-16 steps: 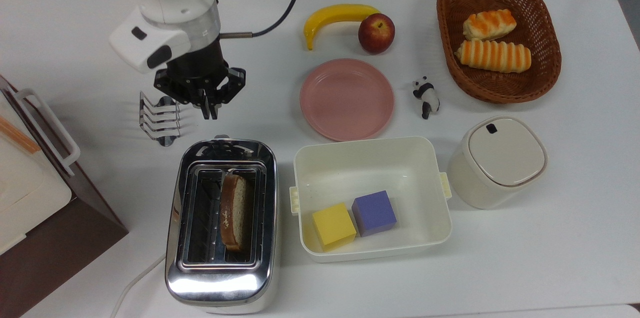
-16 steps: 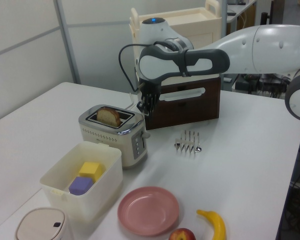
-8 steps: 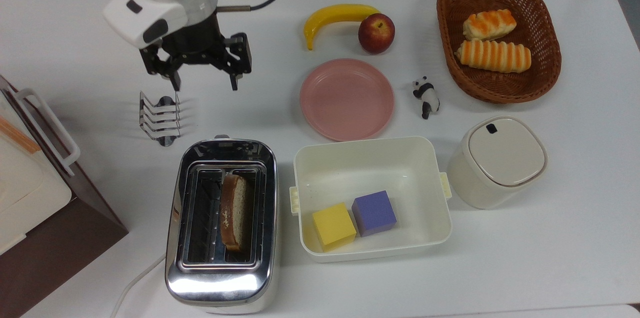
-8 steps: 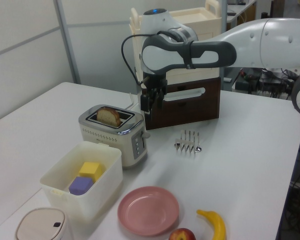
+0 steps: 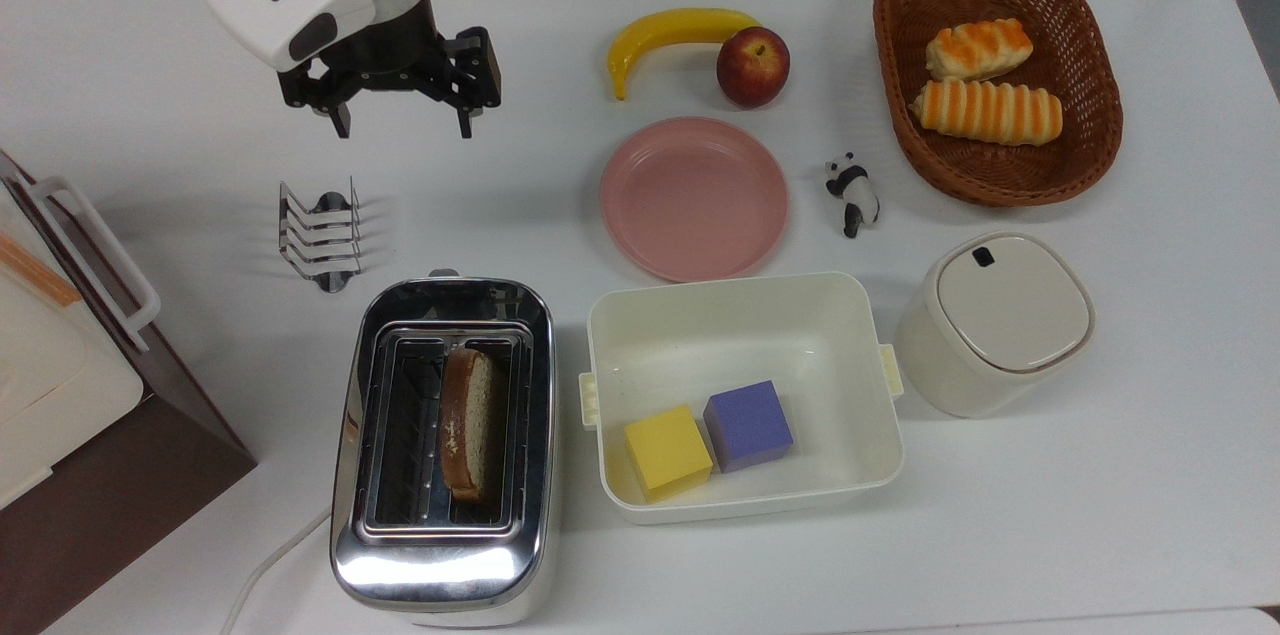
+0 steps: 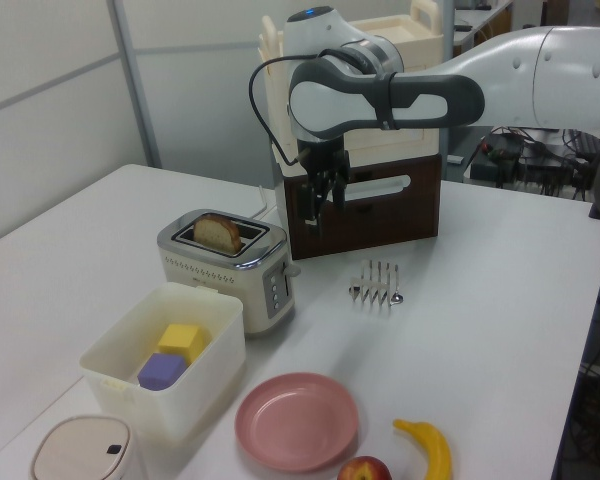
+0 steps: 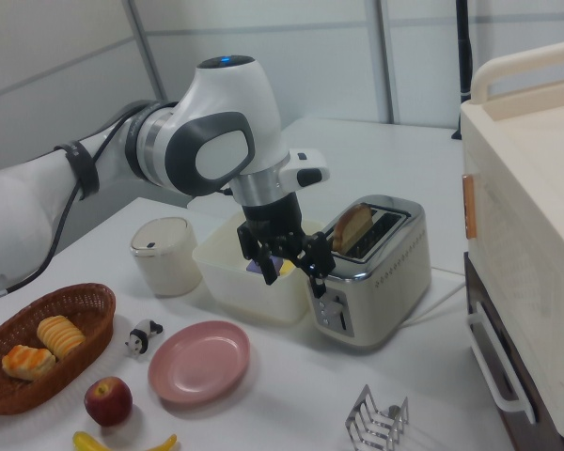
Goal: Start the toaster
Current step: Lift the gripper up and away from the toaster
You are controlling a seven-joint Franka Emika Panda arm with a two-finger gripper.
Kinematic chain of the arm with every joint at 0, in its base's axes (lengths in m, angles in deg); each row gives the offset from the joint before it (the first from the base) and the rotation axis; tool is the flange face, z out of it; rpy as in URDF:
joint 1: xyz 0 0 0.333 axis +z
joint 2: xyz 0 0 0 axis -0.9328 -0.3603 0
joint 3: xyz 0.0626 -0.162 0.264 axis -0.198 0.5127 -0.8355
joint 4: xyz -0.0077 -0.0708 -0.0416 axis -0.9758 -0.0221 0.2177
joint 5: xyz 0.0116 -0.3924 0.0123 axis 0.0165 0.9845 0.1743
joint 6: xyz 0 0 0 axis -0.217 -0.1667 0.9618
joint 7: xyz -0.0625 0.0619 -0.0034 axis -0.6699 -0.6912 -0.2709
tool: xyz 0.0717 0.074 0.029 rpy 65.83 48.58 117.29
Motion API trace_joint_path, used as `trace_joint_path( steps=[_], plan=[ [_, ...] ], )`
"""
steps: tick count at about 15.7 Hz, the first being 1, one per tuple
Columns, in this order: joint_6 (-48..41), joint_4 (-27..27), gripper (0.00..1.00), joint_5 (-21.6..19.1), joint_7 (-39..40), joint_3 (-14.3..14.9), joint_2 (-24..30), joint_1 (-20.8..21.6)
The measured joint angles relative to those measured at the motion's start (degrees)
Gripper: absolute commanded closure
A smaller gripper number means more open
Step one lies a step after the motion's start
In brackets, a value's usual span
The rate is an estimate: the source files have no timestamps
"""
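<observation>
**Top view inspection: claw open and clear of the toaster**

Top view shows the gripper (image 5: 403,126) with its two fingers spread wide apart, holding nothing, hanging above bare table (image 5: 150,95) beyond the lever end of the toaster (image 5: 443,445). No brand mark, label or legible writing can be read on any item; the row of marks along the toaster's side in the left view is too small to make out.

The toaster's front control panel faces the right view, where one finger partly covers it; the lever setting cannot be judged. The toaster's near end is just inside the top view's lower edge, which clips its white cord (image 5: 265,570). The toaster's long axis runs top to bottom in the top view, its lever end pointing toward the gripper. A slice of bread (image 5: 466,422) stands upright in the slot on the top view's right, protruding above the chrome.

A wire toast rack (image 5: 320,235) stands beside the toaster's lever end, between toaster and gripper. A white-and-brown box appliance (image 5: 70,385) sits on the toaster's other side from a cream tub (image 5: 740,315), which is just beside the toaster and holds a yellow block (image 5: 667,450) and a purple block (image 5: 748,425). Beyond the tub lies a pink plate (image 5: 694,198).
</observation>
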Motion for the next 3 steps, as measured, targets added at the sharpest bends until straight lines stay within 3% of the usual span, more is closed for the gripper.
trace_joint_path(
  steps=[3],
  plan=[
    [-1.37,-0.03,0.0,0.66,-0.05,0.0,0.0,0.12]
  ],
)
